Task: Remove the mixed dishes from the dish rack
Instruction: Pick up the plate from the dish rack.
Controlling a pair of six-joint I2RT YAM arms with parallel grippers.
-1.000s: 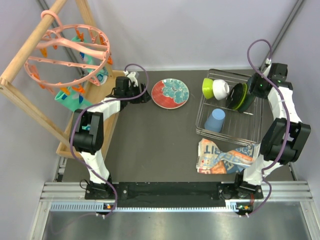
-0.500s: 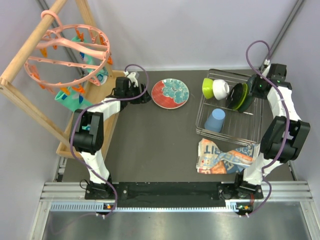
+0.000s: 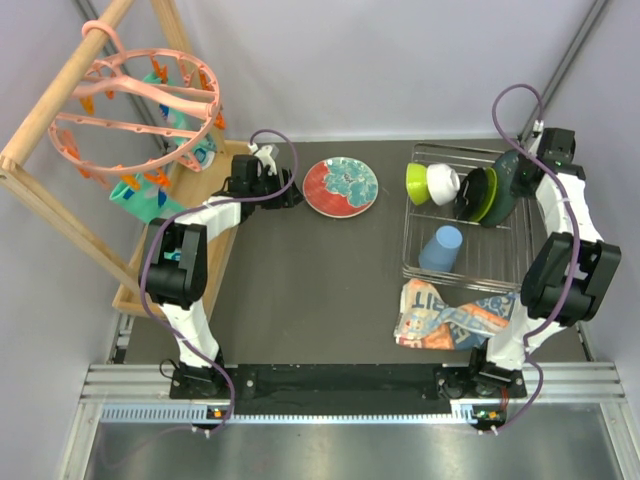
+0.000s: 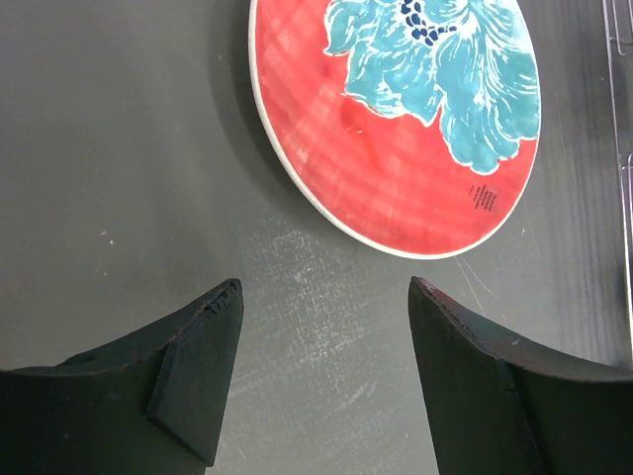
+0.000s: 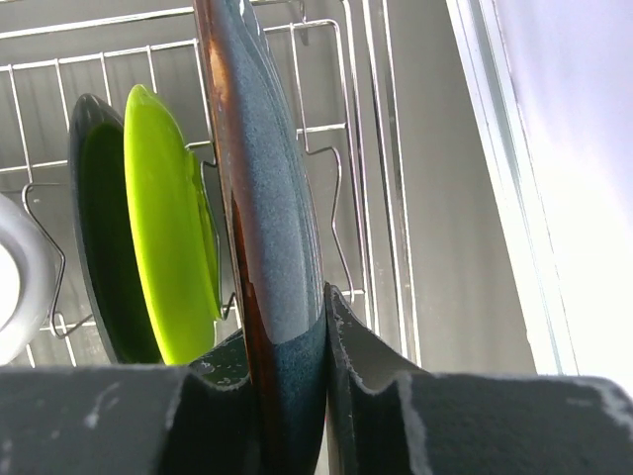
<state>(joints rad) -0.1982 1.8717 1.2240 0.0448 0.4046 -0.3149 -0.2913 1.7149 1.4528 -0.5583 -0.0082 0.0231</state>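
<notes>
The wire dish rack [image 3: 468, 286] stands at the right. Upright in it are a lime-green bowl [image 3: 416, 180], a small white bowl [image 3: 441, 182], a dark plate [image 3: 470, 193], a lime-green plate [image 3: 487, 197] and the large dark teal plate [image 3: 506, 168]. A light blue cup [image 3: 441, 248] lies on the rack floor. My right gripper [image 3: 517, 176] [image 5: 287, 317] is shut on the rim of the teal plate [image 5: 267, 178], which stands next to the lime-green plate [image 5: 168, 228]. The red plate with a teal flower [image 3: 340, 186] [image 4: 396, 109] lies flat on the table. My left gripper [image 3: 292, 191] [image 4: 321, 287] hovers open just beside it, holding nothing.
A crumpled orange-blue-white packet [image 3: 450, 315] lies against the rack's near side. A wooden frame carrying a pink ring of clips [image 3: 140, 100] leans at the back left above a wooden tray [image 3: 222, 235]. The right wall runs close behind the rack [image 5: 554, 178].
My right gripper has closed onto the teal plate's rim. The rack and the blue cup have shifted slightly right and toward the near edge. The left arm has not moved.
</notes>
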